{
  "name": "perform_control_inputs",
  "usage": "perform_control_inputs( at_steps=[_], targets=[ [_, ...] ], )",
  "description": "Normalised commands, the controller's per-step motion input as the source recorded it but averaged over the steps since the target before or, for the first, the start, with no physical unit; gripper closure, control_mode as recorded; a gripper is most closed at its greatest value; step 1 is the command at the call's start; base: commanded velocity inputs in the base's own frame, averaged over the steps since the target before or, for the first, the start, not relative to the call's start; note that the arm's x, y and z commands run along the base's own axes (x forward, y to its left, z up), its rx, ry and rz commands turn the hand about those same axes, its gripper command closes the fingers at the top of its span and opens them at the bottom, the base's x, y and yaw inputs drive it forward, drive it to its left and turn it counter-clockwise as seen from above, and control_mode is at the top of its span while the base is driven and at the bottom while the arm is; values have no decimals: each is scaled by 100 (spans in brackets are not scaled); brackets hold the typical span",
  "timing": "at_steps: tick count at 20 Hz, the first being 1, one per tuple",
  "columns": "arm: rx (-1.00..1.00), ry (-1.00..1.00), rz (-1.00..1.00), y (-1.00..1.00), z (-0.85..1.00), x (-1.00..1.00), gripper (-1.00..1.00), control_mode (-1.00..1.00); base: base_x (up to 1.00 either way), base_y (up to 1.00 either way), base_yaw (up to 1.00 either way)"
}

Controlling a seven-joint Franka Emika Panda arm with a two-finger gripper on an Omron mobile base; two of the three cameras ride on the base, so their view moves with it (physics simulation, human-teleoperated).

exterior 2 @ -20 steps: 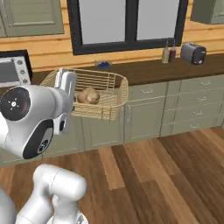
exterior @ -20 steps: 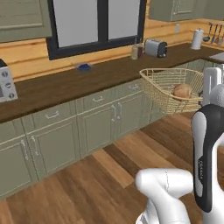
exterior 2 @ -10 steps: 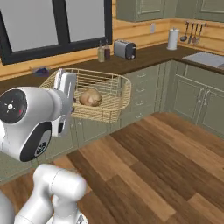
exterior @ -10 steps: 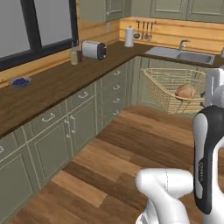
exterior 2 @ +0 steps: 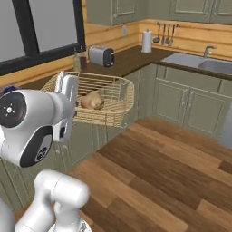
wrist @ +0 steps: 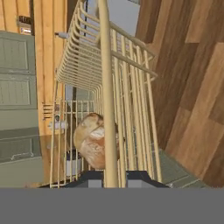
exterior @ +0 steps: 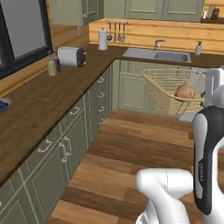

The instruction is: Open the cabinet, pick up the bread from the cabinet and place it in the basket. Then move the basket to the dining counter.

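My gripper [wrist: 110, 176] is shut on the near rim of the golden-tan wire basket [wrist: 127, 83], which it holds in the air above the wood floor. The bread [wrist: 92, 141], a small golden-brown roll, lies inside on the basket's bottom. In the left base view, the basket [exterior: 168, 92] with the bread [exterior: 184, 91] hangs beside the arm at the right. In the right base view, the basket [exterior 2: 106, 99] carries the bread [exterior 2: 92, 100] at centre left. The dining counter is out of view. Which of the olive wall cabinets [exterior: 87, 9] is the task's cabinet I cannot tell.
An L-shaped dark wood worktop [exterior: 39, 100] over olive base cabinets runs along the left and back. On it stand a toaster [exterior: 71, 56], bottles [exterior: 53, 65], a paper towel roll [exterior: 102, 39] and a sink [exterior: 157, 54]. Open wood floor [exterior: 131, 148] lies ahead.
The whole scene has swung sideways as the camera turned: the window wall slid left and the sink corner came into view. The basket with the bread stays held at the same place beside the arm.
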Motion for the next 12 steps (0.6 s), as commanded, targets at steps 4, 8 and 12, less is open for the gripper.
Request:
perform_control_inputs(
  at_steps=[4, 8, 12],
  targets=[
    [0, 0, 0, 0, 0, 0, 100, 100, 69, 0, -45],
    [0, 0, 0, 0, 0, 0, 100, 100, 61, -9, -50],
    [0, 0, 0, 0, 0, 0, 100, 100, 34, -26, -72]
  ],
)
